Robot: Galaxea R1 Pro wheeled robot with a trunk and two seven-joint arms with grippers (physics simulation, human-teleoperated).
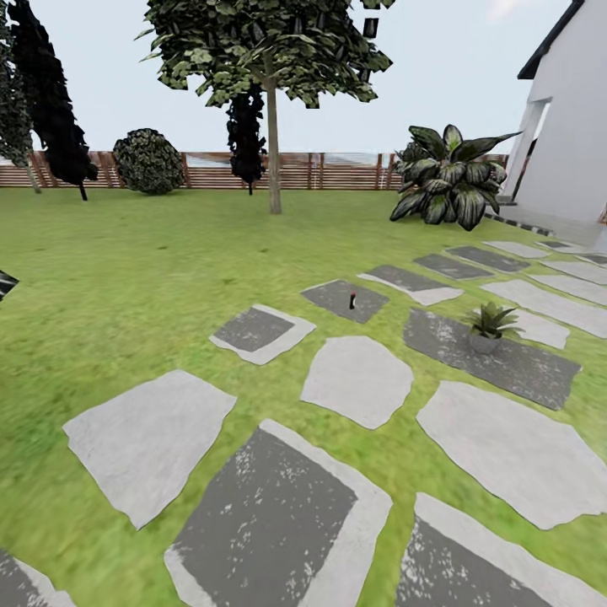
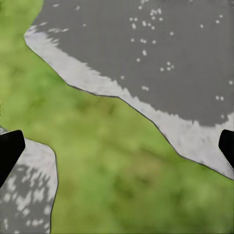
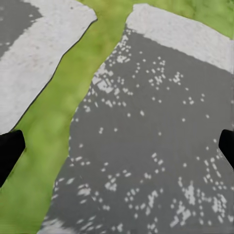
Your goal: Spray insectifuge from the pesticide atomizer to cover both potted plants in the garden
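Green lawn (image 1: 143, 278) is spreading out ahead, broken up by grey paving stones (image 1: 354, 379) and closed off at the far end by a brown slatted fence (image 1: 295, 171). A slim-trunked tree (image 1: 272, 126) is standing in front of that fence, and we're taking it as our marker. Nearer than the tree and a little to its right, a small dark bottle-like thing with a red top (image 1: 352, 300) is standing upright on a dark stone; it is too small to say whether that is the atomizer. Further right of the tree and nearer still, one potted plant (image 1: 489, 327) is sitting on a long dark slab, its pointed leaves fanning up from a small grey pot. Right of the tree a big broad-leaved bush (image 1: 451, 175) is crowding the corner of a white house (image 1: 573, 126); left of the tree a round dark bush (image 1: 148, 160) is sitting against the fence.

The left gripper (image 2: 117, 148) is hanging over grass and stone edges, fingertips spread wide to the frame's sides, nothing between them. The right gripper (image 3: 117, 148) is hanging over a speckled dark stone, likewise spread wide and carrying nothing.
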